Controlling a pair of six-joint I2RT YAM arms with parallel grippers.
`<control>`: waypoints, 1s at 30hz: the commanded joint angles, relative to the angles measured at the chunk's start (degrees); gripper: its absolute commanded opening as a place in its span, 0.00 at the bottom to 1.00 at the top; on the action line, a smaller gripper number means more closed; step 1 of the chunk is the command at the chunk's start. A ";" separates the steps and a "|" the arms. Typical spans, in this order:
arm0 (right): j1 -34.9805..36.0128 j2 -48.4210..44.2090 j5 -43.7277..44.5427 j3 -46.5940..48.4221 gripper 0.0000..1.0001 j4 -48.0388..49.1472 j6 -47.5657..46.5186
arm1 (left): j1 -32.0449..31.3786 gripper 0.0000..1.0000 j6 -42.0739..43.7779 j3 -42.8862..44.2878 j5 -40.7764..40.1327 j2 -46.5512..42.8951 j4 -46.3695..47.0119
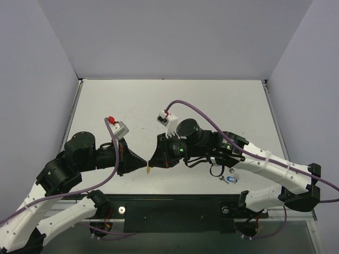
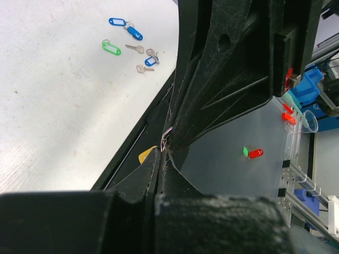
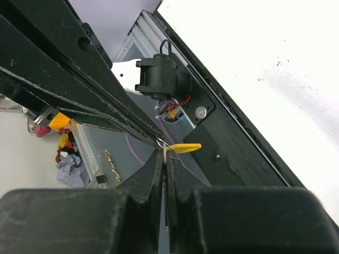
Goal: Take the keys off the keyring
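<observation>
My left gripper and right gripper meet tip to tip above the table's near edge, both shut. Where the tips touch, the thin silver keyring shows as a wire loop, pinched by the left gripper. A thin silver blade runs between the jaws of the right gripper, and a yellow key tag juts out to the side of the tips. From above, the yellow tag hangs just below the two tips. The ring is mostly hidden by the fingers.
Loose keys and tags lie on the white table: three blue tags, a green tag and silver keys. A blue piece lies under the right arm. The black base rail runs along the near edge.
</observation>
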 commanded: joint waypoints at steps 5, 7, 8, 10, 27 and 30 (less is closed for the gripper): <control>0.24 3.50 -2.40 7.19 0.00 3.19 -2.58 | -0.49 0.00 6.48 5.13 5.81 5.35 -4.98; 0.33 4.02 -2.75 7.89 0.00 2.92 -2.93 | -0.75 0.00 7.10 5.65 6.25 5.97 -5.76; 0.33 4.20 -2.75 8.33 0.00 2.66 -3.10 | -0.84 0.00 7.27 5.92 6.60 6.06 -5.94; 0.33 4.73 -3.02 8.51 0.00 2.66 -3.37 | -1.02 0.00 7.71 6.01 7.92 6.58 -5.95; 0.33 -3.00 -2.93 -2.30 0.00 10.30 -1.53 | -1.28 0.74 -1.06 8.65 -9.47 -2.99 0.02; 0.33 -4.66 -3.10 -3.44 0.00 12.41 -0.82 | -1.28 0.76 -6.59 5.58 -8.78 -7.37 8.70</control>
